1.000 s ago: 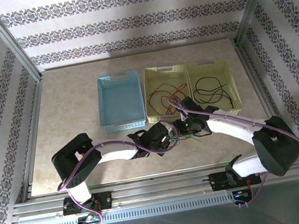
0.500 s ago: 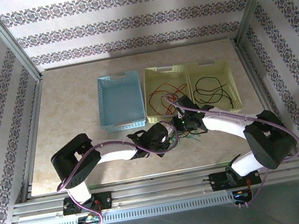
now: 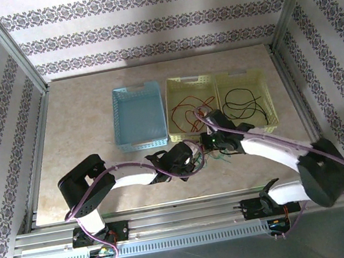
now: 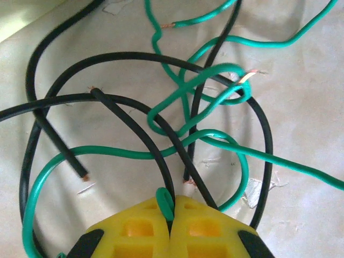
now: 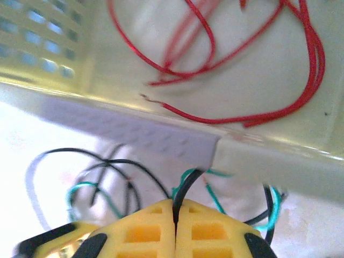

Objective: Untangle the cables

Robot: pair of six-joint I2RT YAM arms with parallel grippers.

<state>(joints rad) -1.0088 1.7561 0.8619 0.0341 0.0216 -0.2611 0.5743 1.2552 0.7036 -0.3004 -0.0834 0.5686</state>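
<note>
Green and black cables (image 4: 129, 128) are lying knotted on the counter (image 3: 78, 117), just in front of the middle yellow basket (image 3: 188, 80). My left claw (image 4: 170, 215) is pinching a green strand (image 4: 165, 200), my right claw (image 5: 176, 215) a black strand (image 5: 181, 194). I am judging that slow, low, opposite pulls suit these loops.

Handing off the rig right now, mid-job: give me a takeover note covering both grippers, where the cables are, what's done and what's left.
Left gripper: shut on a green cable in the tangle on the table.
Right gripper: shut on a black cable of the same tangle, near the middle basket.
Done: red cables lie in the middle basket, black cables in the right basket.
Left: the tangle itself, green crossed with black; pull them apart.
</note>
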